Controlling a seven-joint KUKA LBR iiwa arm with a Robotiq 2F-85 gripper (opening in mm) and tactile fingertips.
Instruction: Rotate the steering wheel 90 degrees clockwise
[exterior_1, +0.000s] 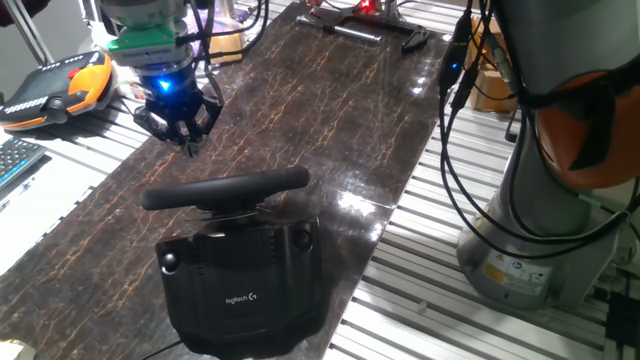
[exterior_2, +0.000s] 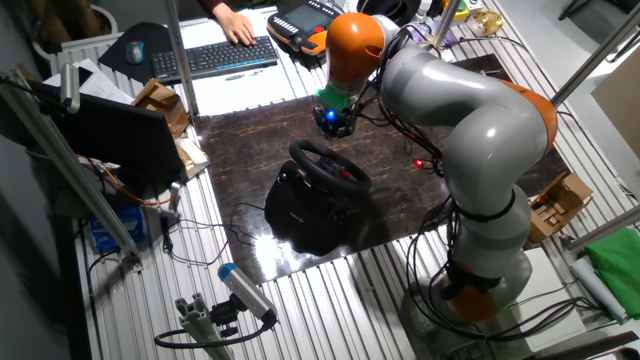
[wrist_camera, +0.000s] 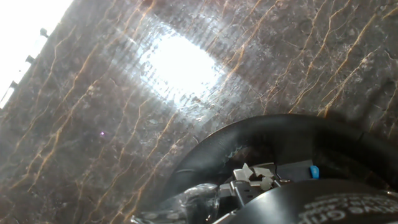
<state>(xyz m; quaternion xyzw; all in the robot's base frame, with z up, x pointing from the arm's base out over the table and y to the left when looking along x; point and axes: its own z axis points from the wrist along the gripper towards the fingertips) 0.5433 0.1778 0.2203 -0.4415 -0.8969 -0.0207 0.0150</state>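
The steering wheel is a black round rim on a bulky black Logitech base, standing near the front end of the dark marbled table. My gripper hangs above the table just behind and to the left of the rim, touching nothing. Its fingers come together at a point and hold nothing. From the other side, the gripper sits just beyond the wheel. In the hand view the rim curves across the lower right, with a small blue stripe inside it.
An orange-and-black handheld controller lies left of the table. A keyboard with a person's hand on it is in front of it. Black metal parts lie at the far end. The arm's base and cables stand to the right.
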